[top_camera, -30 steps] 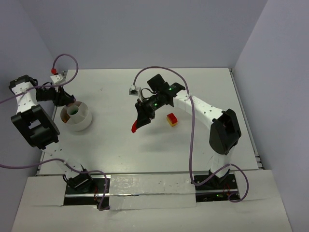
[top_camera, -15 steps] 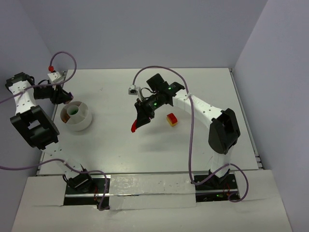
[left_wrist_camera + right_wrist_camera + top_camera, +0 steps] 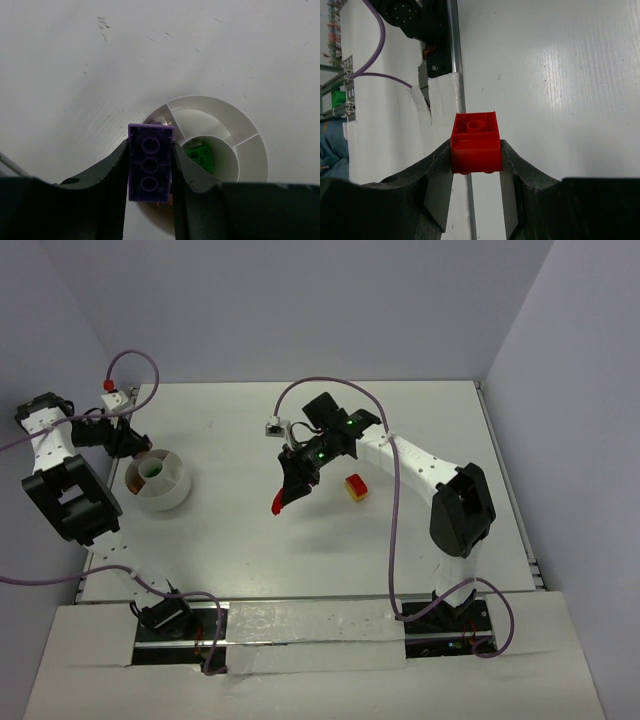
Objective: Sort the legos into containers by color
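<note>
The left gripper [image 3: 150,150] is clamped narrow on a purple brick [image 3: 150,170], its hollow three-socket underside facing the wrist camera and one finger flat on each long side. Directly under and just beyond the brick is the far-left rim of the white tub [image 3: 250,150]. The tub is round, with a central cup and an outer ring split by thin walls. A green brick [image 3: 201,158] lies in the central cup, just right of the fingertips. Whether the purple brick touches the rim cannot be told. From above, this gripper [image 3: 130,445] hangs at the tub's [image 3: 170,495] far-left side. It is near the left edge of the table [image 3: 400,420] and the side wall, so room is tight to its left, and bare tabletop lies to its right.

The right gripper [image 3: 476,155] pinches a red brick [image 3: 475,142] by two opposite sides, its hollow one-socket underside toward the camera. In the top view it [image 3: 283,502] points down over the middle of the table, with white tabletop on all sides. A red-and-yellow brick [image 3: 355,487] lies near, on its right and apart from it. The tub is well off to its left. Beyond the fingertips the wrist view shows the table's near edge.
</note>
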Available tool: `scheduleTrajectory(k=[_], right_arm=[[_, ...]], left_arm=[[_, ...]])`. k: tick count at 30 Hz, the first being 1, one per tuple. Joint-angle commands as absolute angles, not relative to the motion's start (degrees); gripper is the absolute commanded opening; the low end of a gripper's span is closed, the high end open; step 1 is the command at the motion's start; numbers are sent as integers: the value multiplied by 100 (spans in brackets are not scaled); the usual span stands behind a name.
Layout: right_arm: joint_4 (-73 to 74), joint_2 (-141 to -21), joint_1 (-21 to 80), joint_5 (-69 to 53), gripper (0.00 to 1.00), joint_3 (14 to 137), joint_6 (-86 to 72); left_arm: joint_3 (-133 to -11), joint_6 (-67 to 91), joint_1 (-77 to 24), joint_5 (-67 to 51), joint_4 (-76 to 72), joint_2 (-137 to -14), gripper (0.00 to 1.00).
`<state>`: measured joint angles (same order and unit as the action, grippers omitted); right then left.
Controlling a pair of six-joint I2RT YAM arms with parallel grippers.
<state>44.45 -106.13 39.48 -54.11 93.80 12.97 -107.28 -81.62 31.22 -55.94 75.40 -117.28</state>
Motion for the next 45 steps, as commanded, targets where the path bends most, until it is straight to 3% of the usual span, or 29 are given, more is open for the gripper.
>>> scheduleTrajectory(k=[1, 14, 26, 35, 45], right_arm=[[4500, -10627, 3920, -5530, 0, 9624, 1378], [4562, -10705, 3920, -5520, 0, 9703, 1397], [4557, -10714, 3920, -5515, 0, 9760, 1374], [4438, -10696, 3937, -5378, 0, 9864, 1177], [3812, -10556, 3950, -4791, 0, 9865, 484]], left_arm=[[-10774, -8246, 3138, -5624, 7478, -11815, 20], [-10811, -8200, 3129, -5519, 7560, -12006, 24], [-10909, -8341, 3103, -5532, 7849, -12079, 38], [-11027, -8207, 3104, -5602, 7788, -11855, 59], [-11447, -7832, 3161, -6105, 7798, -11495, 63]])
